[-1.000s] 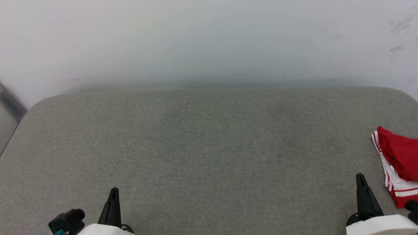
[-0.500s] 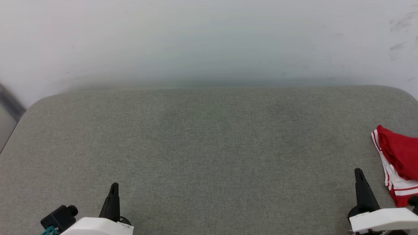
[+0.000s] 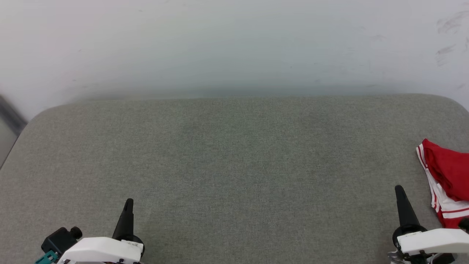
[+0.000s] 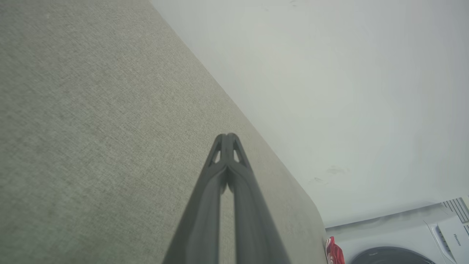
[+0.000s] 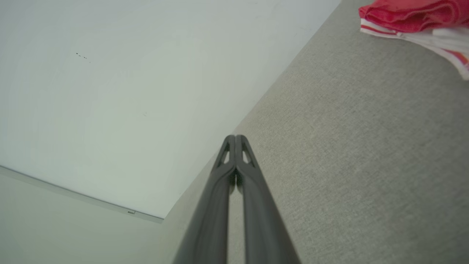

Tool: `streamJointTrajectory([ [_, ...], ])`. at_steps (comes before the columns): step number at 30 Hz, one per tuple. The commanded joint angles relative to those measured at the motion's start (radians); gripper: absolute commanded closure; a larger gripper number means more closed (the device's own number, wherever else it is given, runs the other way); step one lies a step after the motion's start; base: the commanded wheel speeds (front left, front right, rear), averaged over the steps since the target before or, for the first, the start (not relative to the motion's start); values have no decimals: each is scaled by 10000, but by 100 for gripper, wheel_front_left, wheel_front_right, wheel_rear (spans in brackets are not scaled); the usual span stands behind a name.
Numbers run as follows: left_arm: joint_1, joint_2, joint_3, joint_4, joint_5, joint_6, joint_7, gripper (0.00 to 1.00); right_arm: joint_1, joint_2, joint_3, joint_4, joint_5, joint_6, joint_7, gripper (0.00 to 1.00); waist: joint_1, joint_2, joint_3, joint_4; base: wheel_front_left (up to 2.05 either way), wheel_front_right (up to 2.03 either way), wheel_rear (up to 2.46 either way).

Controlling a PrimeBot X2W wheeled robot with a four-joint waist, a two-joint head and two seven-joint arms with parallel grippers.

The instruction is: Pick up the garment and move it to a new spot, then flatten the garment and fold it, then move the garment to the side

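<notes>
left gripper (image 3: 128, 202): near left, closed to a single dark point, aimed at the far side, holding nothing.
left fingers (image 4: 205, 212): in the left wrist view the tips meet, with a thin slit between them lower down.
left wrist housing (image 3: 100, 249): white, at the near edge, with a black camera block (image 3: 60, 238) on its left.
right gripper (image 3: 398, 190): near right, closed, pointing far, holding nothing.
right fingers (image 5: 216, 220): in the right wrist view the tips touch, with a narrow gap below.
right wrist housing (image 3: 432, 240): white, lying across the near right corner.
</notes>
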Motion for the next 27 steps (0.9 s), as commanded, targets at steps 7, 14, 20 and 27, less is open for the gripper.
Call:
streamJointTrajectory([
  [7, -399, 13, 99, 15, -1077, -134, 251, 100, -420, 4, 13, 14, 1031, 0, 266, 100, -1, -1, 32, -15, 0, 0, 0],
  [14, -527, 13, 153, 86, -1848, -197, 437, 100, -519, 6, 20, 76, 1764, 0, 455, 100, -1, -1, 60, -29, 0, 0, 0],
  [20, -642, 12, 192, 143, -2473, -244, 585, 100, -611, 8, 23, 127, 2355, 0, 607, 100, -1, -1, 84, -41, 0, 0, 0],
  [27, -721, 12, 225, 202, -3069, -288, 731, 100, -680, 11, 27, 173, 2917, 0, 757, 100, -1, -1, 108, -53, 0, 0, 0],
])
